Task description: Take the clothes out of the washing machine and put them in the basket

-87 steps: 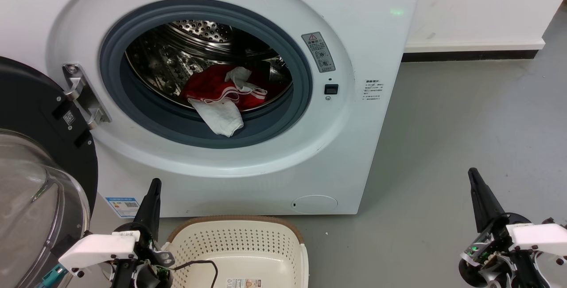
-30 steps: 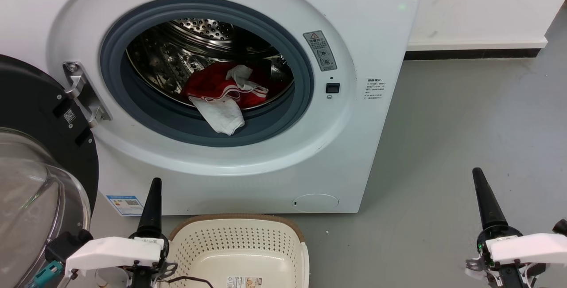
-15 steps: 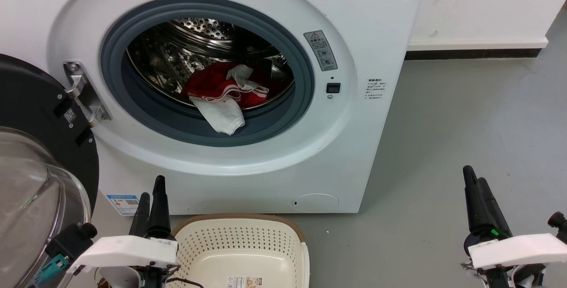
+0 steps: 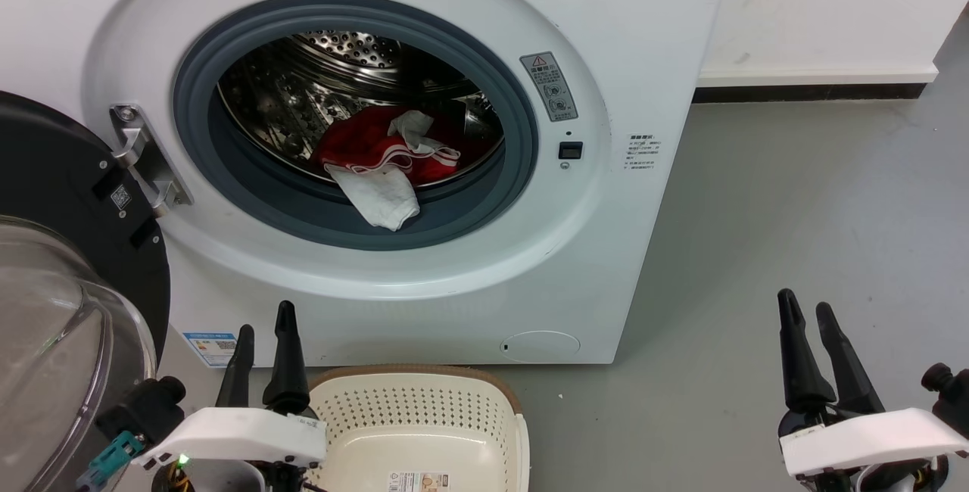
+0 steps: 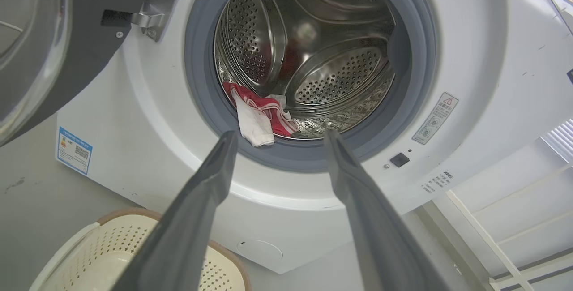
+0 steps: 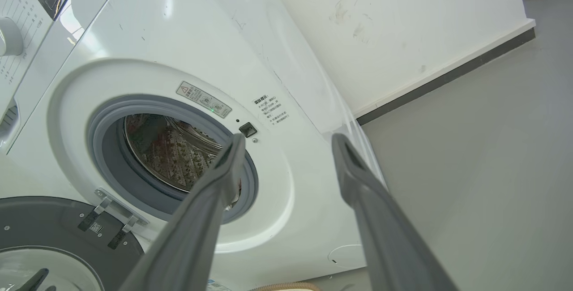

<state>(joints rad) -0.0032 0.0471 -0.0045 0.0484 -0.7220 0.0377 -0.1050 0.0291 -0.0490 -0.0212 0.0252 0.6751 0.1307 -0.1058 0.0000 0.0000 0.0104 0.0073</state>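
The washing machine (image 4: 628,45) is big and white, and it stands on a grey floor (image 4: 795,197). Its round door (image 4: 45,166) is swung wide open to the left. The door has a black rim and a see-through glass bowl in the middle. A thick grey rubber ring (image 4: 522,136) goes around the round hole in the front. Inside is the shiny steel drum (image 4: 341,53), full of little holes.

The basket (image 4: 412,375) sits on the floor just in front of the machine, under the hole. It is cream with a brown rim. It has rows of little holes in its sides and a sticker on its bottom.

The clothes (image 4: 363,140) lie in the bottom of the drum, near the front. A red piece with white stripes is bunched up there. A small white cloth (image 4: 378,200) hangs out of the pile, over the drum's edge and onto the grey ring.

The left gripper (image 4: 266,318) is low down, just left of the basket. Its two dark fingers point up at the machine with a gap between them, and they hold nothing. The right gripper (image 4: 804,301) is low over the bare floor, well off to the right of the machine. Its fingers point up too, spread apart, with nothing in them.
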